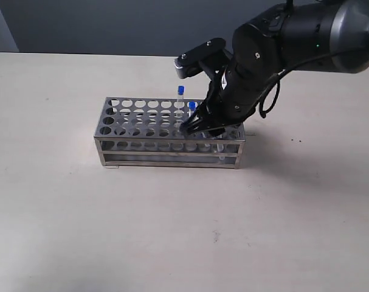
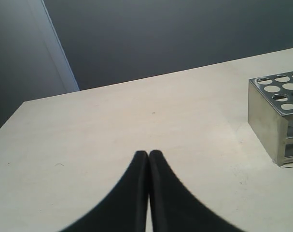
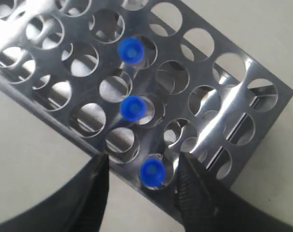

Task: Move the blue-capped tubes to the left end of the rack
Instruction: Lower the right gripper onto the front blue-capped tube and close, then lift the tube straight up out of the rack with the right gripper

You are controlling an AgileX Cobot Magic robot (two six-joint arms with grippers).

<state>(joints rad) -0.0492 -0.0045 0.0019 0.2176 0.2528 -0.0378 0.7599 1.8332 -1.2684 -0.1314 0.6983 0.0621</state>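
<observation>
The steel rack [image 1: 141,131] lies across the table's middle. In the right wrist view three blue-capped tubes stand in its holes: one [image 3: 151,172] in the edge row, one [image 3: 132,107] a row in, one [image 3: 130,50] further in. My right gripper [image 3: 144,169] hangs open over the rack's right part, its fingers on either side of the edge-row cap without touching it. The exterior view shows two blue caps [image 1: 180,90] [image 1: 192,106] beside the right arm; the rest are hidden by it. My left gripper [image 2: 148,153] is shut and empty over bare table, left of the rack's end [image 2: 276,113].
The right arm [image 1: 281,42] reaches in from the upper right and covers the rack's right end. The rack's left half [image 1: 126,115] holds only empty holes. A dark wall rises behind the table's far edge [image 2: 151,75].
</observation>
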